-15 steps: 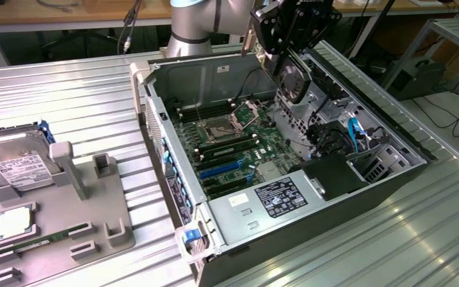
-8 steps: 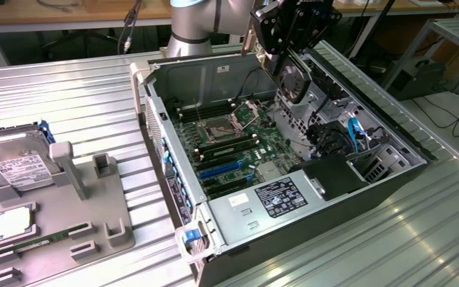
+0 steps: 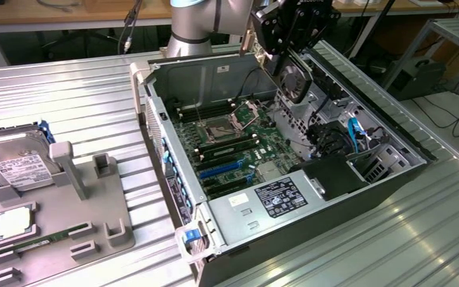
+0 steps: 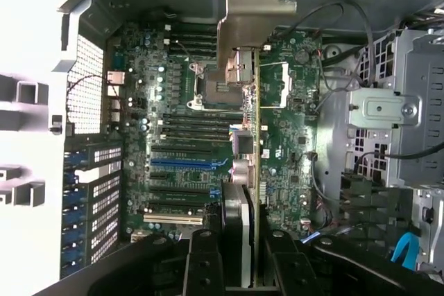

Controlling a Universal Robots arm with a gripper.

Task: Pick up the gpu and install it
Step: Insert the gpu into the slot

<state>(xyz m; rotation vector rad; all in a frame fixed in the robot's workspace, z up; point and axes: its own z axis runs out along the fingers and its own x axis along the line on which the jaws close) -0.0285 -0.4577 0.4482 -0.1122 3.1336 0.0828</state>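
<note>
My jaws are clamping the thin black gpu card (image 3: 295,84) by its flat faces; it is probably handling light, stiff and fragile.

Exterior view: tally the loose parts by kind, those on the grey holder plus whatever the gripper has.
hard drive: 1, on the grey holder
processor chip: 1, on the holder
memory stick: 1, on the holder
graphics card: 1, clamped in the gripper above the open computer case
Total: 4
</note>
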